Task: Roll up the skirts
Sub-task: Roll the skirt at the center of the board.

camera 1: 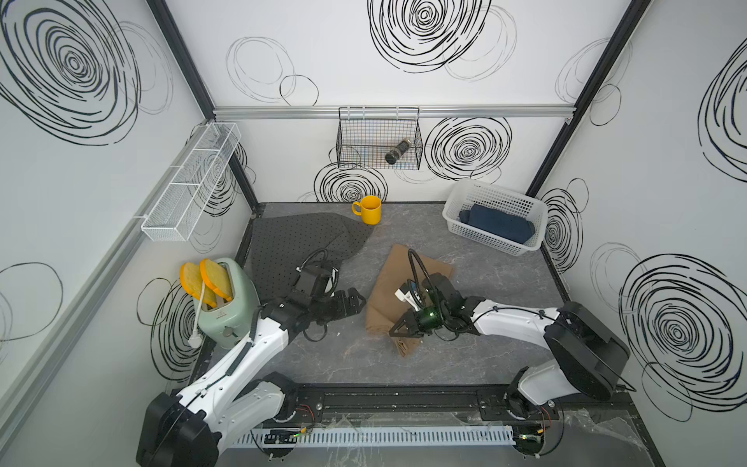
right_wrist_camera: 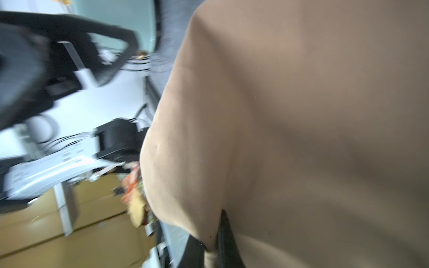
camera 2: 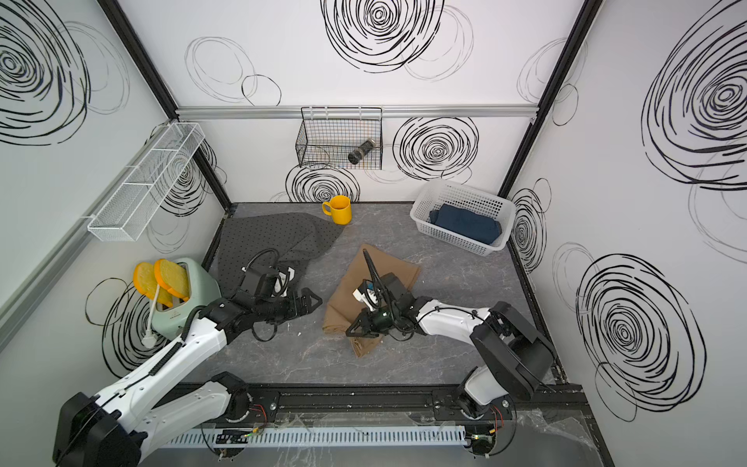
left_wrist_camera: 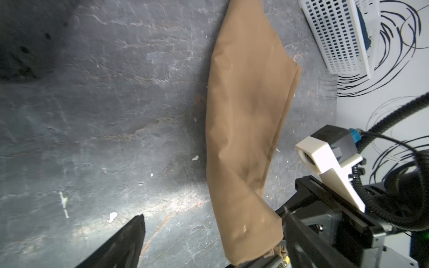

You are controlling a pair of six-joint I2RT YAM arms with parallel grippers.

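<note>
The tan skirt (camera 1: 384,297) — lying near the basket (camera 1: 479,239) — is being gathered for rolling: the right gripper (camera 1: 398,328) is clamping a fold, the left gripper (camera 1: 357,301) is hovering, jaws apart. Next, likely: turning that fold over. The blue skirt (camera 1: 499,226) is sitting inside the basket, the dotted skirt (camera 1: 291,238) well apart from it; the pinched edge is hiding beneath the gripper.

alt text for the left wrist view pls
A tan-brown skirt lies stretched along a grey marbled table, one end lifted and pinched in the right gripper. A white basket sits beyond its other end.
</note>
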